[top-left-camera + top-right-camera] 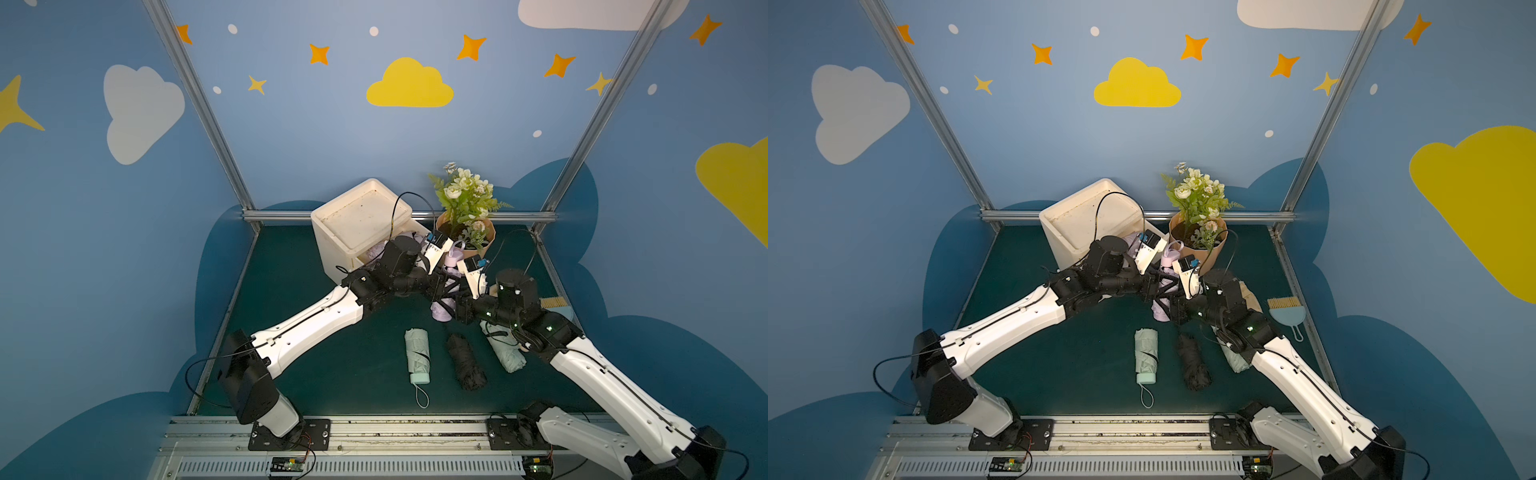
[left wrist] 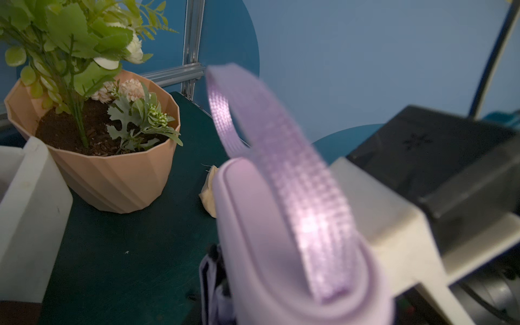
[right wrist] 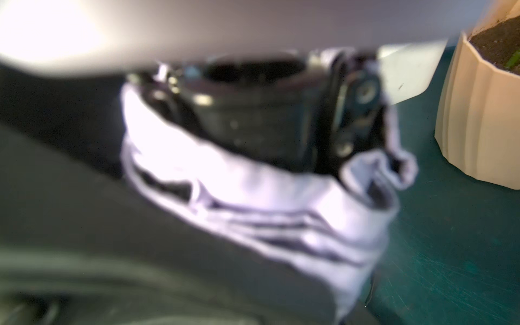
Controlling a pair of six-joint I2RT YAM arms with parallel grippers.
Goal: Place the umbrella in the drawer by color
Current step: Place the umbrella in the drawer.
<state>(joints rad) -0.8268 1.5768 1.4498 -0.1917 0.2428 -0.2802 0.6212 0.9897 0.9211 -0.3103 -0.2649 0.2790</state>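
Lilac umbrella [image 1: 441,312] sits at frame centre in both top views. It is lifted off the green mat [image 1: 332,365] and tilted, handle end up toward the flowerpot [image 1: 487,235], cloth end down.

Right gripper [image 1: 456,309] is clamped on the cloth end. Left gripper [image 1: 446,288] has a finger on either side of the umbrella below the handle; cannot tell whether it presses or only stands close.

Left wrist view: lilac umbrella [image 2: 253,225] handle and strap fill lower centre. Right wrist view: its cloth is blurred, mid-frame.

White drawer box [image 1: 361,216] stands just upper left of the grippers, top drawer open, lilac cloth inside.

On the mat, lower centre: mint umbrella [image 1: 417,353], black umbrella [image 1: 465,361], and a second mint umbrella [image 1: 507,357] partly under the right arm.
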